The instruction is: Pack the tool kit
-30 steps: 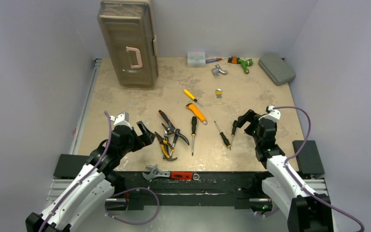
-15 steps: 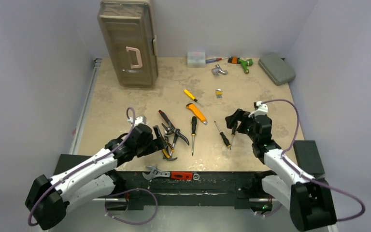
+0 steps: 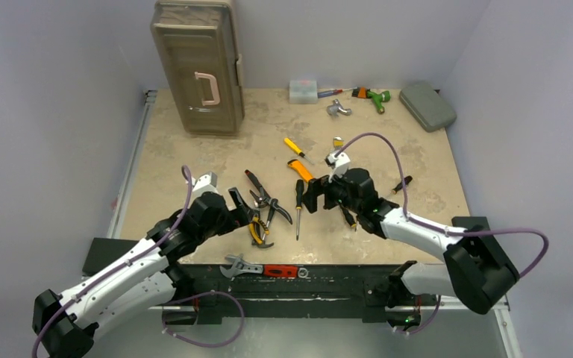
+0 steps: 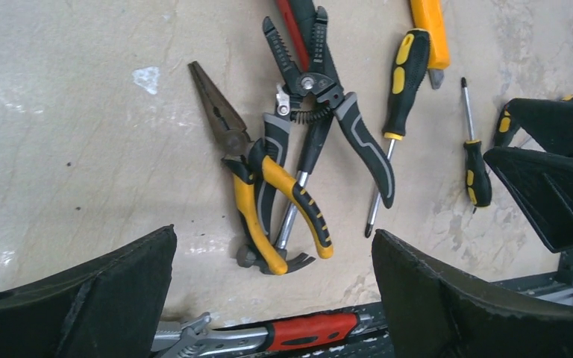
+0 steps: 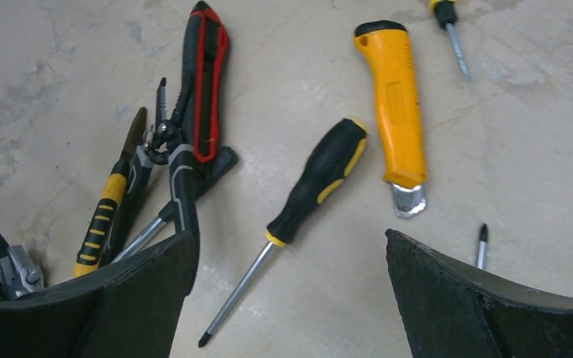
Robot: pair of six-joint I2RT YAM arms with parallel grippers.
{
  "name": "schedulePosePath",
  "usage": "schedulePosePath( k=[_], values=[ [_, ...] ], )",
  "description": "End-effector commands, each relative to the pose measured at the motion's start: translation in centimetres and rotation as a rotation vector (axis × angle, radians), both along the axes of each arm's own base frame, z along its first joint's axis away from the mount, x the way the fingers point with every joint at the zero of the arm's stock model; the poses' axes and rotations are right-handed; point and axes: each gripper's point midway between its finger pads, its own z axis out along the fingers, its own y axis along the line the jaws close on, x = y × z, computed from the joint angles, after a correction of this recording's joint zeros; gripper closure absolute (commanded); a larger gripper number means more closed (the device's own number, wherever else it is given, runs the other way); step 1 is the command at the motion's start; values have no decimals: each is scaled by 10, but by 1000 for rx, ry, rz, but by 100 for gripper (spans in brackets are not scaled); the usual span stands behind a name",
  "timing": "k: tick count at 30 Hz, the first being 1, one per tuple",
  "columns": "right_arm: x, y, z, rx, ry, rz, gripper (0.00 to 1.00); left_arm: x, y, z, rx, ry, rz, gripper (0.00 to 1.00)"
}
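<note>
The tool kit's long beige toolbox (image 3: 198, 67) with a pale pink handle stands shut at the back left. Loose hand tools lie mid-table. My left gripper (image 3: 242, 208) (image 4: 274, 235) hangs open above yellow-handled pliers (image 4: 250, 186) that lie across a small hammer (image 4: 292, 220), beside grey-black pliers (image 4: 328, 97). My right gripper (image 3: 312, 195) (image 5: 289, 235) hangs open over the shaft of a black-and-yellow screwdriver (image 5: 317, 183) (image 3: 298, 195). An orange utility knife (image 5: 399, 104) lies just beyond it. Neither gripper holds anything.
A red-handled wrench (image 3: 265, 269) lies at the near table edge. At the back are a clear plastic box (image 3: 303, 91), a green-handled tool (image 3: 377, 97) and a grey-green case (image 3: 427, 106). A small screwdriver (image 3: 401, 184) lies right of the right arm.
The right arm has swung left, from the small screwdrivers to over the black-and-yellow screwdriver. The left arm has reached right, over the pliers. Both grippers stayed open.
</note>
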Motion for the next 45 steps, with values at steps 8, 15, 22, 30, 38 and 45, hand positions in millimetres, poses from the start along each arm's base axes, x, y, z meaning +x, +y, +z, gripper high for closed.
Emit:
schedulePosePath(
  k=[8,15,22,30,38,45],
  values=[
    [-9,79,-9,-234,-26,167,1,-6,32,-1,70,43,50,0],
    [6,90,-46,-471,34,104,4,-6,13,-21,-48,96,13,1],
    [7,115,-72,-595,37,171,7,1,-11,-35,-118,134,-21,2],
    [34,124,-78,-656,-1,89,21,22,-34,-49,-194,142,4,6],
    [56,71,-76,-664,21,-82,39,53,-78,-63,-216,138,-45,9],
    [87,-24,-75,-573,164,-343,46,87,-163,-58,-254,127,-216,14]
  ],
)
